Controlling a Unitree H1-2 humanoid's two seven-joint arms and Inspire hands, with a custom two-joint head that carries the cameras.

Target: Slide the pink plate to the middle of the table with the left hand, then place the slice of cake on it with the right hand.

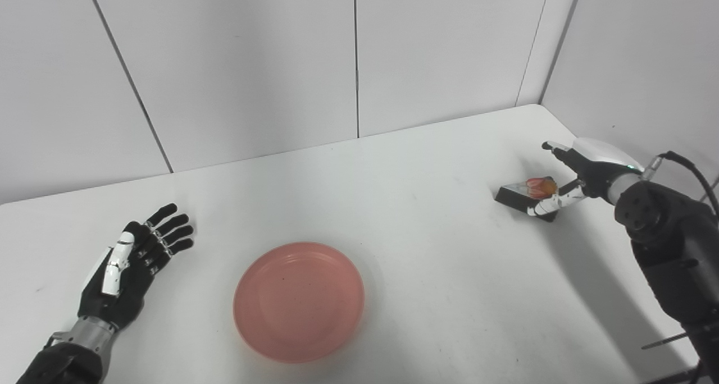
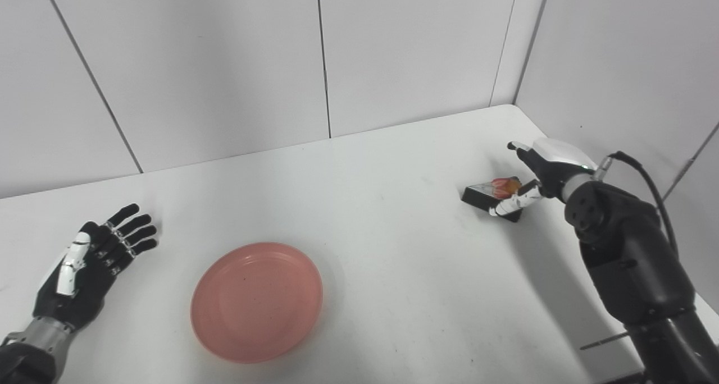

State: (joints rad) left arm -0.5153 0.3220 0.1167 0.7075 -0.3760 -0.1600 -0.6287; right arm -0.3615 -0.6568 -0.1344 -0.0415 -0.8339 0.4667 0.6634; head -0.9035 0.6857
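Observation:
The pink plate (image 1: pixel 299 301) lies flat on the white table (image 1: pixel 427 165), a little left of its middle and towards the front. Palm up at the left, my left hand (image 1: pixel 132 266) rests open with its fingers spread, a short gap away from the plate. The slice of cake (image 1: pixel 519 196), dark with red and orange fruit on top, sits on the table at the far right. My right hand (image 1: pixel 584 165) is at the cake's right side, with the white thumb against its near corner. The other fingers reach out above and behind it, apart from it.
White wall panels close the table's back and right sides. My right forearm (image 1: pixel 668 243) stands over the table's right edge, with a cable running from its wrist.

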